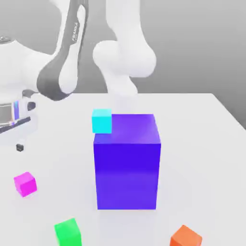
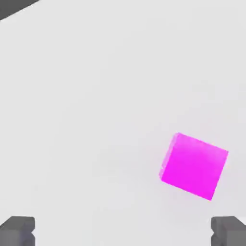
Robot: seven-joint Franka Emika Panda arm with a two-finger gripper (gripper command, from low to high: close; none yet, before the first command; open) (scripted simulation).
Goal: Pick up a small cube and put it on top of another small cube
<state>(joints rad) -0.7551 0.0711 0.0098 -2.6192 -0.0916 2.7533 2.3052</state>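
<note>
The gripper (image 2: 123,230) stood with its two fingers spread fully apart and nothing between them. In the hand view the two dark fingertips (image 2: 18,229) sat wide of each other over bare table (image 2: 86,96), which suits an approach rather than a grasp. The wide spread left room to straddle a small cube once the hand was centred.

The small cube (image 2: 194,166), bright magenta, lay on the table ahead of the fingers, toward 1 o'clock from the midpoint between them. It was closer to one fingertip than the other and was rotated against the line joining the fingers. Judged from this, the hand needed a sideways shift and a wrist turn before descent, so that the pads would meet flat faces.

In the exterior view the arm (image 1: 57,77) reached toward the exterior view's left, and one dark fingertip (image 1: 19,147) hung above the table. The small cube (image 1: 25,183) sat at about 6 o'clock from that fingertip, apart from it and untouched.

Outward from there, a green cube (image 1: 67,231) lay at about 4 o'clock from the magenta one, near the lower edge. A large blue-purple block (image 1: 127,168) stood at the centre. A cyan cube (image 1: 102,120) sat at the block's upper corner, at about 10 o'clock; whether it rested on or behind the block could not be told. An orange cube (image 1: 185,237) lay at about 5 o'clock from the block.

The pick was not yet begun.
</note>
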